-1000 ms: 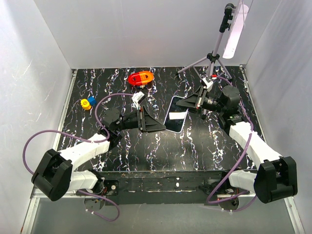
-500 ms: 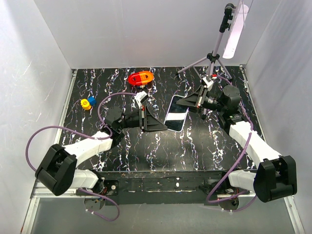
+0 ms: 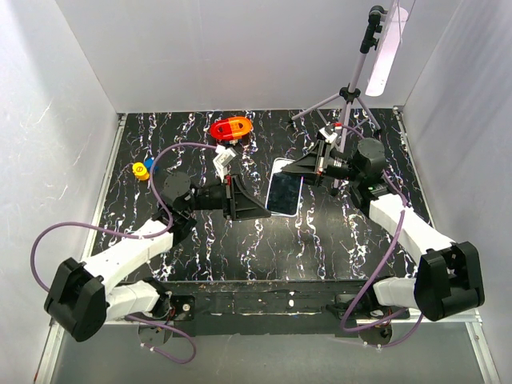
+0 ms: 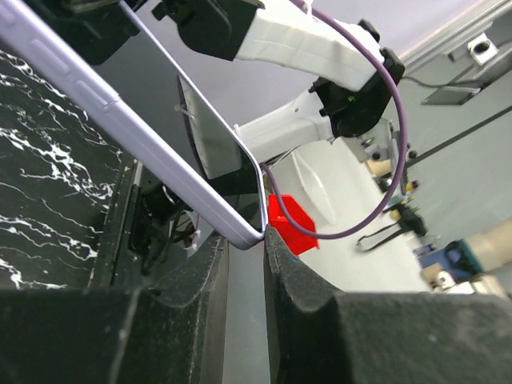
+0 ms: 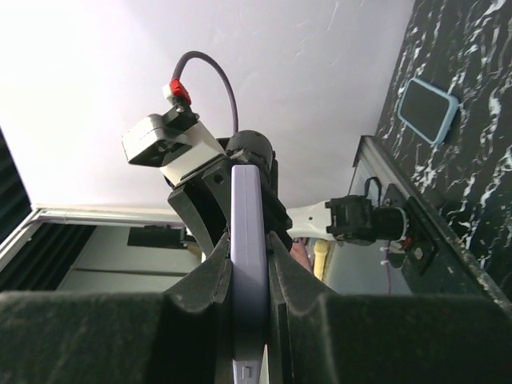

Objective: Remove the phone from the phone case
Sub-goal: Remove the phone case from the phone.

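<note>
The phone in its lavender case (image 3: 284, 194) is held off the black marbled table (image 3: 320, 240) between both grippers, screen up and tilted. My left gripper (image 3: 268, 212) is shut on its near left corner; in the left wrist view the case's edge (image 4: 120, 112) runs down to my gripper (image 4: 246, 240), which pinches the corner. My right gripper (image 3: 294, 170) is shut on the far right end; in the right wrist view the case's edge (image 5: 244, 208) stands upright in my gripper (image 5: 250, 264). The phone sits in the case.
A red-orange object (image 3: 231, 128) lies at the back centre. A small yellow and blue object (image 3: 142, 169) lies at the left and shows as a blue piece in the right wrist view (image 5: 428, 108). A tripod (image 3: 352, 92) stands at the back right. White walls enclose the table.
Both grippers have shifted a little left with the phone. The phone has tilted a little, and the left elbow has moved out further.
</note>
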